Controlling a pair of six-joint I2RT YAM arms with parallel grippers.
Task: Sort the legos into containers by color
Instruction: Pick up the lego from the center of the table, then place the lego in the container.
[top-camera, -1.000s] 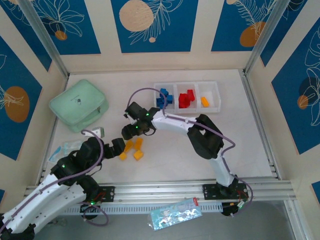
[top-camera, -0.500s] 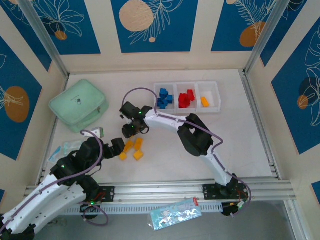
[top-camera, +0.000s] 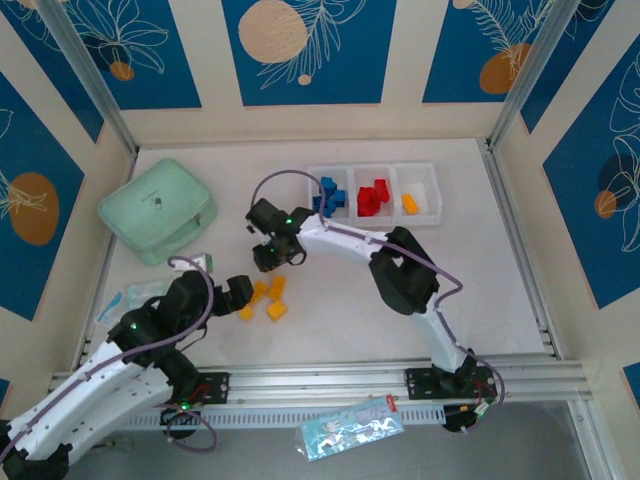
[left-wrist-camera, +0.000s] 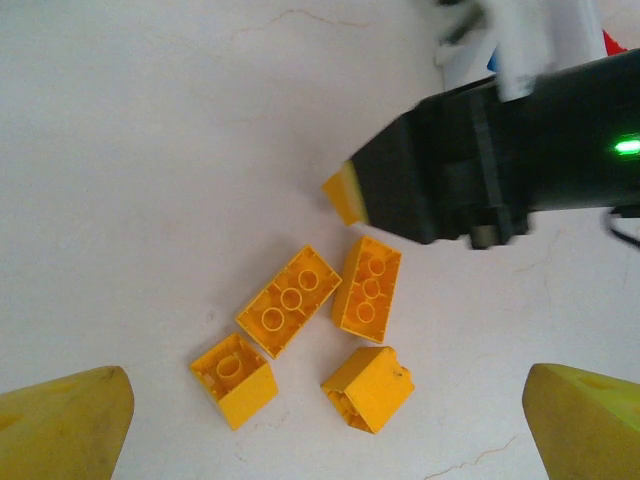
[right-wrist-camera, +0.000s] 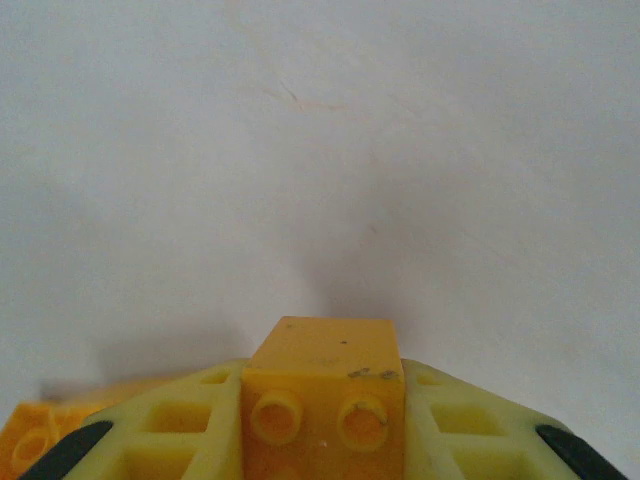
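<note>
Table (top-camera: 480, 290) — right gripper (top-camera: 268, 258), stretched left, pinches lego (right-wrist-camera: 322, 370).

Top cam: high, behind arm bases, looks down on whole surface (top-camera: 500, 290). L wrist cam: close, faces down on loose yellow legos (left-wrist-camera: 290, 300), shared w/ top. R wrist cam: closest, low along surface past held lego (right-wrist-camera: 322, 385).

four yellow-orange legos (left-wrist-camera: 290, 315) lie clustered on the white table (left-wrist-camera: 150, 150) (two long, two short); just beyond them the right gripper (left-wrist-camera: 362, 188) pinches a fifth brick (left-wrist-camera: 341, 194).
</note>
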